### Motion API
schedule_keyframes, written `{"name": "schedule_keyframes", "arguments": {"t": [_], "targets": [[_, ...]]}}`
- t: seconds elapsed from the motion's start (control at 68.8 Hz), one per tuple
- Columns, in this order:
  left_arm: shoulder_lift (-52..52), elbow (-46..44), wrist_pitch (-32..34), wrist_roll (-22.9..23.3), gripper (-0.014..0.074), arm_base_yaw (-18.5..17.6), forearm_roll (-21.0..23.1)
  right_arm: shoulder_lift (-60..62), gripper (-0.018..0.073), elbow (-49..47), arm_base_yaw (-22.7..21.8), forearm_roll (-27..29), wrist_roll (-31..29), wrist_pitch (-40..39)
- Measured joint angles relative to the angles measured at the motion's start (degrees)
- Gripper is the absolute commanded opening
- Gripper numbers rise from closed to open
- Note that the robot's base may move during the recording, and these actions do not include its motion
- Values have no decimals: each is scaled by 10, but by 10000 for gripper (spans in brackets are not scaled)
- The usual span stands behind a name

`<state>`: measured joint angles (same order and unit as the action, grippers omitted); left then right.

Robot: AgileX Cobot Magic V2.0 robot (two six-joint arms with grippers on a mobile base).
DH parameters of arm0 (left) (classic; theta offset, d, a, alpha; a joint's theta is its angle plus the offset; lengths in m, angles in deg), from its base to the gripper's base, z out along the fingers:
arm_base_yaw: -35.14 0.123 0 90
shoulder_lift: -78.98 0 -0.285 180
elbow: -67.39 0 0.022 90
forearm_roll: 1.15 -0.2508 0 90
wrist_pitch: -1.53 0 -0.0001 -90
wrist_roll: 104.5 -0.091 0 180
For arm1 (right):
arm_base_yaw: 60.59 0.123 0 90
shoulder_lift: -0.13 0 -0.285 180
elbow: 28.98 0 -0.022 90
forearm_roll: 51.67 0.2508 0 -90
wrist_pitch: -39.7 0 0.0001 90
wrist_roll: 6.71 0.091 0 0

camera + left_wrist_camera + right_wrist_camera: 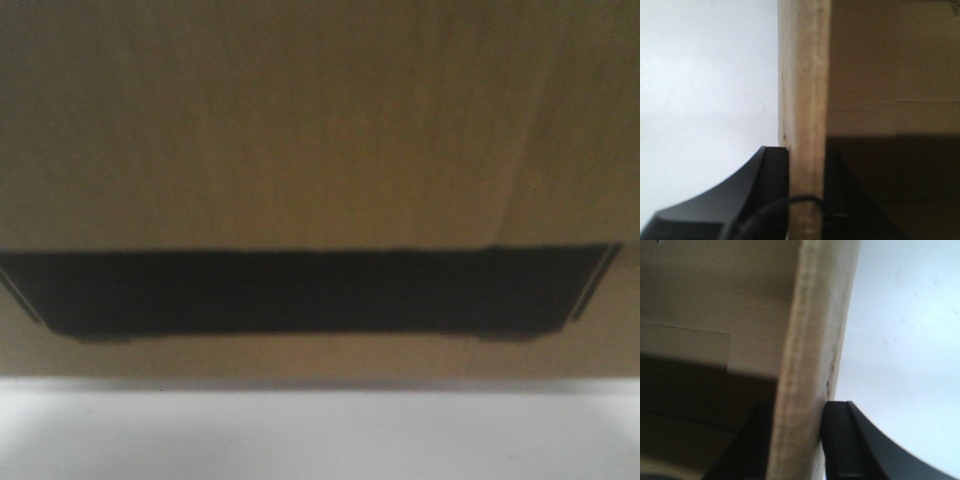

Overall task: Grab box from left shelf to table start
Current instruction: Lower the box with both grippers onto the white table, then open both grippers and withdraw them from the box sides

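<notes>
The box (pixel 320 130) fills the front view, brown cardboard with a black printed band low on its face, just above the white table (pixel 320 435). My left gripper (pixel 806 190) is shut on the box's left wall edge (pixel 805 90), one black finger outside and one inside the box. My right gripper (pixel 797 440) is shut on the box's right wall edge (pixel 810 340) the same way. The table shows white beside each wall, in the left wrist view (pixel 705 90) and the right wrist view (pixel 905 340). The left shelf is out of view.
A thin black cable (pixel 790 201) loops across the left gripper's fingers. Nothing else shows.
</notes>
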<state>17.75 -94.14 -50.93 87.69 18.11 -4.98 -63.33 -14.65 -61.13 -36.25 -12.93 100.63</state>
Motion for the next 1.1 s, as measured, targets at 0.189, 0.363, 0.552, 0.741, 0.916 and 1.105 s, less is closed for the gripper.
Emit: {"name": "schedule_keyframes", "arguments": {"t": [0.189, 0.363, 0.552, 0.741, 0.916, 1.105], "targets": [[-90, -1, 4, 1, -93, 28, 20, -63, 58, 27, -1, 3, -16, -39], [-138, -12, 5, -1, -93, 49, 38, -105, 58, 36, -1, 12, -26, -69], [-170, -24, -4, -9, -80, 71, 61, -117, 100, 36, -1, 20, -28, -90], [-180, -32, -9, -30, 252, 79, 75, -118, 410, 36, -1, 21, -29, -86], [-189, -45, -3, -29, 584, 87, 54, -120, 600, 36, -1, 21, -33, -72], [-201, -72, -27, -37, 572, 87, 47, -120, 603, 34, -1, 23, -34, -81]]}}
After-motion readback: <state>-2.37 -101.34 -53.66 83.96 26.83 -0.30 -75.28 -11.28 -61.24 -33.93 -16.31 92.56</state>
